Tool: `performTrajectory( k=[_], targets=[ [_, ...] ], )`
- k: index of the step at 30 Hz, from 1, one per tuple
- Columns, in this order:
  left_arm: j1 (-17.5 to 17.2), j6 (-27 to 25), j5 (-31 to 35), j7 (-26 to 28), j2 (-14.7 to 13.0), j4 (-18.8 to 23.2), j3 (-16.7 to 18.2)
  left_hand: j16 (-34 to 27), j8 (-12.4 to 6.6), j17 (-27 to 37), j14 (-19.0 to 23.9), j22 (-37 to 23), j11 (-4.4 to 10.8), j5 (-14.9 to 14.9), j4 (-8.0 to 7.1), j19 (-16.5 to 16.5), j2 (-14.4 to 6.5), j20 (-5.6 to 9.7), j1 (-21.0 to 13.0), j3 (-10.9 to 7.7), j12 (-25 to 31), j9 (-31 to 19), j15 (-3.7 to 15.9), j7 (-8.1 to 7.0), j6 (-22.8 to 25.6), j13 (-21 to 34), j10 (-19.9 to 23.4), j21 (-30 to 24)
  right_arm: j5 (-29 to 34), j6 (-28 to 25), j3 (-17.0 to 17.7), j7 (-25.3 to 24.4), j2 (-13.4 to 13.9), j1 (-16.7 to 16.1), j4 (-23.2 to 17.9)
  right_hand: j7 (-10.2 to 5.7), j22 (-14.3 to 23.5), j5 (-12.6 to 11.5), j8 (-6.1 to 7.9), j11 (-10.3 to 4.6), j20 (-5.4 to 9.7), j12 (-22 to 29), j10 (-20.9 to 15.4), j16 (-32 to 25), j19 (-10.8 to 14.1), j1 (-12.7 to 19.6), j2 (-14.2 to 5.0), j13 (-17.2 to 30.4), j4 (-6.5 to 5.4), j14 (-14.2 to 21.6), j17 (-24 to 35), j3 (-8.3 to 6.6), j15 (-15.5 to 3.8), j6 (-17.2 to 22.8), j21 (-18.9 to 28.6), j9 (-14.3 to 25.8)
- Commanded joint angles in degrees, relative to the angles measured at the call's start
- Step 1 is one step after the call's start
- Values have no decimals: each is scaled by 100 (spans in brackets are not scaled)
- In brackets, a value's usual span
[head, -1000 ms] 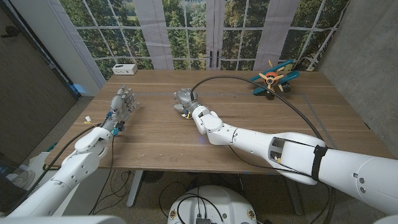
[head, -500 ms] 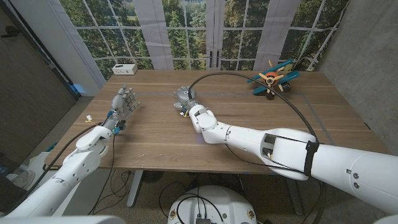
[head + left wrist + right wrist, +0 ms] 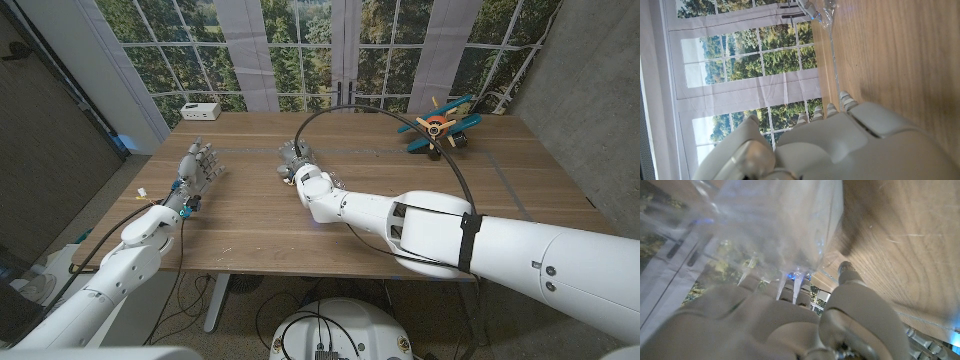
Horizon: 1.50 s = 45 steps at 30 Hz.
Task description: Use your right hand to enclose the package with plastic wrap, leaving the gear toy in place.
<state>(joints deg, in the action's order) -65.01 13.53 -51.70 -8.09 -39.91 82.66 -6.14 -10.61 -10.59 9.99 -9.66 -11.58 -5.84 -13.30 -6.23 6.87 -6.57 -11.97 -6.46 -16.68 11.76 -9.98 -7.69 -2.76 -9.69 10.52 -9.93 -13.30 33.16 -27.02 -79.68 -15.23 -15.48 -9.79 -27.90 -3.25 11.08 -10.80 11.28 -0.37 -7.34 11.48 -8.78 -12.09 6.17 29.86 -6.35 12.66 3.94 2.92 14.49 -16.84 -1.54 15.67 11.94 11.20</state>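
Right hand (image 3: pixel 300 172) has slid onto the package (image 3: pixel 291 153), fingers open on plastic wrap (image 3: pixel 775 225); gear toy (image 3: pixel 437 125) well apart.

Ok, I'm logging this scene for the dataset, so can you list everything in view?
plastic wrap: one, clear, crumpled at table centre under the right hand's fingers
gear toy: one, teal, orange and yellow, far right of table
box: one, white, far left corner
wire connector: one, pale, on the left arm's cable
table: one, brown wood
left hand: one, grey, fingers apart, left side
right hand: one, grey, on the wrap
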Motion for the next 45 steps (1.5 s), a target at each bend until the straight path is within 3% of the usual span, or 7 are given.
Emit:
performTrajectory(
  k=[1, 7, 14, 25, 30, 37, 45],
  targets=[
    [23, 5, -2, -53, 6, -12, -26, -18, -2, 21, -208, -24, -15, 21, 1, -1, -10, -13, -98, -50, -13, -24, -25, -26, -449, 28, -500, -10, -633, -242, -162, -527, -394, 129, 659, 39, 20, -27, 87, 3, 9, 121, -204, -93, 136, 19, -52, 24, 70, 182, 3, -2, -9, 228, 81, 2],
    [-5, 26, 5, -27, 13, 13, -22, -16, -2, 21, -207, -24, -16, 23, 2, 1, -8, -15, -98, -51, -13, -24, -35, -26, -450, 28, -502, -9, -810, -179, -307, -484, -373, 202, 679, -17, 18, -26, 164, 19, 28, 200, -405, -161, 278, 45, -126, 18, 101, 329, 5, -11, -17, 523, 141, 0],
    [-31, 12, -3, -8, 8, 47, -19, -17, -3, 22, -199, -24, -12, 26, 3, 1, -6, -15, -99, -52, -13, -24, -37, -23, -451, 28, -502, -9, -1056, 546, -505, -81, -304, 349, 717, -159, 6, -47, 424, -111, 94, 367, -963, -268, 543, 317, -213, -8, 313, 641, -44, -96, -119, 1567, 231, -1],
    [-131, 26, -4, 62, -13, 136, 25, -18, -3, 22, -185, -24, -11, 30, 5, 2, -6, -15, -101, -56, -12, -24, -75, -25, -453, 28, -504, -8, -1323, 755, -722, 451, -97, 533, 290, -107, 4, -25, 348, -73, 94, 326, -931, -267, 534, 238, -211, -15, 262, 607, -27, -48, -80, 1538, 220, -7],
    [-137, 41, -10, 49, -8, 131, 34, -17, -4, 23, -183, -24, -11, 31, 6, 2, -6, -15, -102, -58, -10, -24, -79, -26, -452, 28, -499, -8, -1146, 543, -841, -180, -106, 394, 290, -117, -10, -115, 664, -227, 189, 464, -1637, -379, 907, 1292, -185, -43, 661, 1134, -165, -423, -360, 2779, 319, 12],
    [-61, 31, -2, -12, 7, 70, -6, -19, -3, 24, -171, -24, -20, 34, 8, 7, -4, -16, -103, -59, -11, -24, -87, -27, -454, 28, -503, -6, -1036, 448, -848, -732, -72, 244, 283, -26, -9, -162, 1203, -450, 344, 629, -2592, -622, 1265, 2423, 52, -29, 664, 1818, -168, -555, -634, 4160, 411, 72],
    [-56, 8, 2, -9, -9, 91, -14, -18, -3, 25, -166, -25, -19, 38, 9, 3, -1, -16, -103, -61, -9, -24, -90, -22, -456, 28, -499, -8, -1243, 851, -562, -1689, -138, 74, 622, 145, -11, -191, 1420, -572, 459, 796, -3113, -826, 1397, 2800, 88, 58, 575, 2183, -73, -501, -848, 4345, 446, 193]
  ],
)
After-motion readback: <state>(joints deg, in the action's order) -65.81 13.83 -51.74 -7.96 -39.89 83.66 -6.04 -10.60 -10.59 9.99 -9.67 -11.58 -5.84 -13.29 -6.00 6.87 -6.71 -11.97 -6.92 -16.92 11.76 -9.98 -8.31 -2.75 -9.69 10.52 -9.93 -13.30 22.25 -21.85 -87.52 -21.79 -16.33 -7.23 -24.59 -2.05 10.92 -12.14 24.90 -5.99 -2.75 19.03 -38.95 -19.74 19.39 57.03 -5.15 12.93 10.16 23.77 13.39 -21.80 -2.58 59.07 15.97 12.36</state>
